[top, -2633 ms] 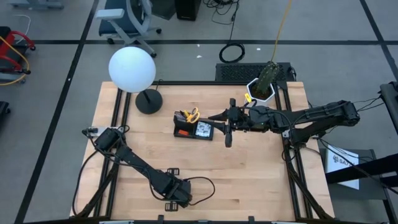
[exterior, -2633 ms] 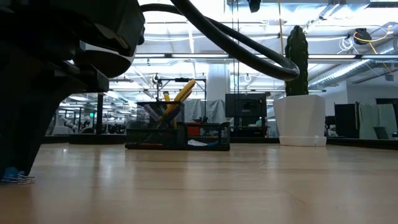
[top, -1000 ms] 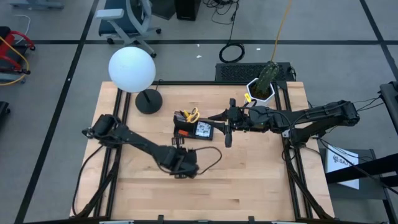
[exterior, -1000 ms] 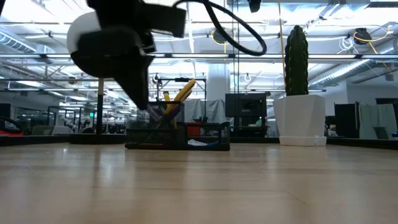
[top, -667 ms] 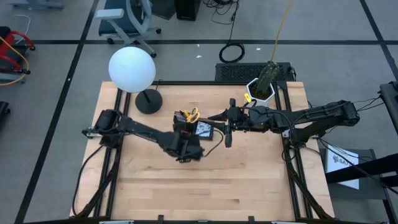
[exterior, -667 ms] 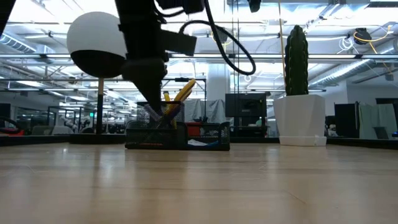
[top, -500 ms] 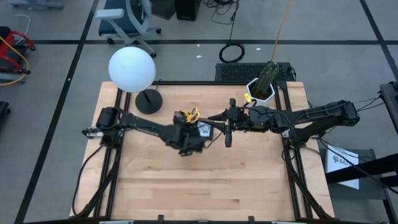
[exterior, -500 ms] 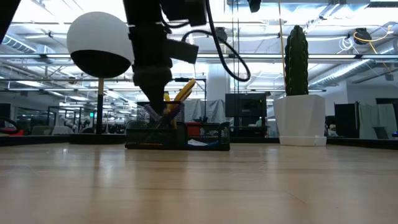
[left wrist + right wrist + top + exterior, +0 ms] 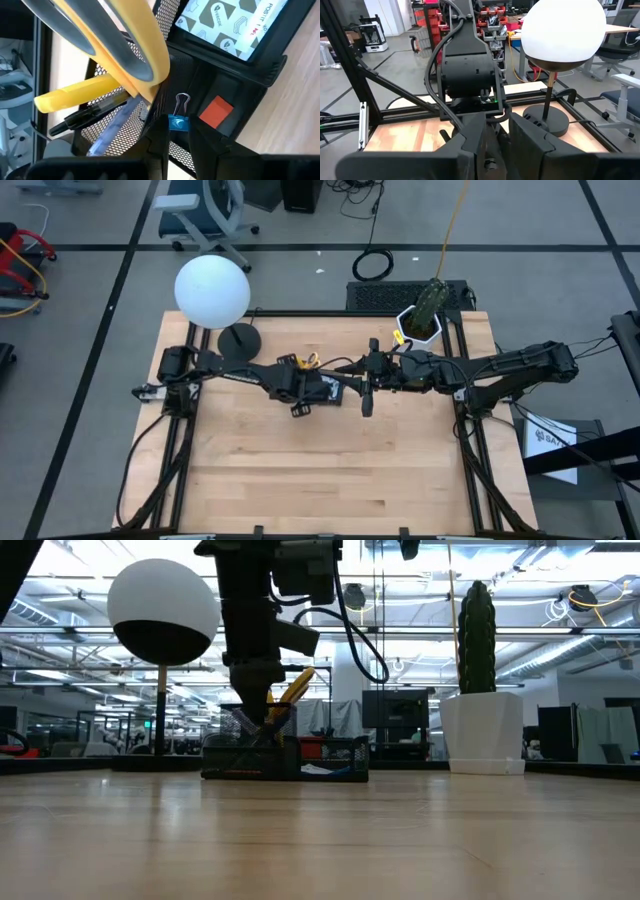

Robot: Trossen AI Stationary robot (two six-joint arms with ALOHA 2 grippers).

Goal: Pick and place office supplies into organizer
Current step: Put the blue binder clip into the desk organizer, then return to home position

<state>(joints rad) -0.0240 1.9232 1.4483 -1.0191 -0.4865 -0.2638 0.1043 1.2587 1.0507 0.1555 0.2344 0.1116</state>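
Now the blue binder clip (image 9: pixel 177 121) sits pinched between the left gripper (image 9: pixel 175 131) fingertips, its wire loop pointing away from the fingers, hanging right over the organizer (image 9: pixel 322 390) at the centre of the high view. Directly beyond it lies the low tray with the red eraser (image 9: pixel 216 112), while the scissors (image 9: pixel 127 47) and pens (image 9: pixel 87 111) lean out of the taller cup. Meanwhile the right gripper (image 9: pixel 366 406) waits just to the organizer's right in the high view, fingers close together and empty, so the left arm is plainly the nearer one.
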